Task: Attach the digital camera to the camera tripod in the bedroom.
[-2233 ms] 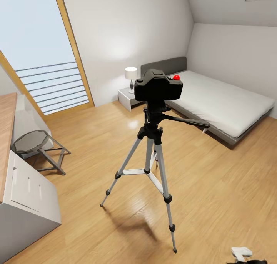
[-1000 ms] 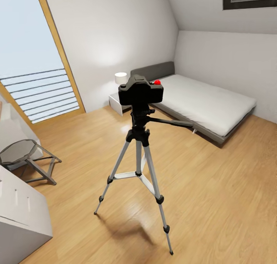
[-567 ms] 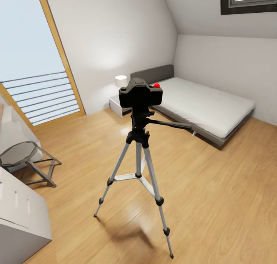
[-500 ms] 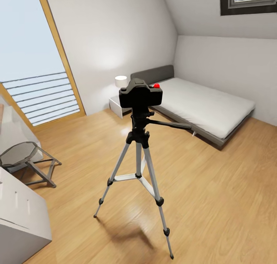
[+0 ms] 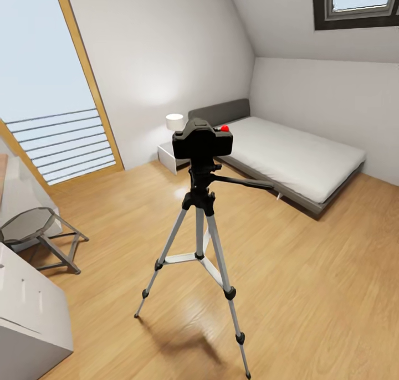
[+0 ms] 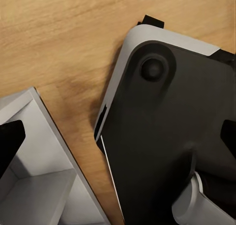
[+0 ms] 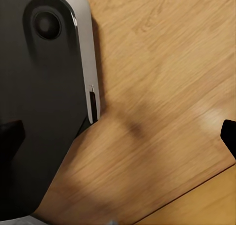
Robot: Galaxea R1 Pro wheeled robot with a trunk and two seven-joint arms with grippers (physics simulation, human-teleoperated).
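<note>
Bedroom floor (image 5: 310, 291) carries tripod (image 5: 200, 241) centre, camera (image 5: 201, 140) seated level on its head, apparently mounted; both hands wide, holding nothing.

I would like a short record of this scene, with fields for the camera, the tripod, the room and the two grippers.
camera: digital camera, black with a red button, seated on the tripod head
tripod: camera tripod, upright on the wood floor, three legs spread, pan handle toward the bed
room: grey low bed, lamp, stool, skylight
left gripper: fingers apart at the wrist view's edges, nothing between
right gripper: same, over floor
</note>
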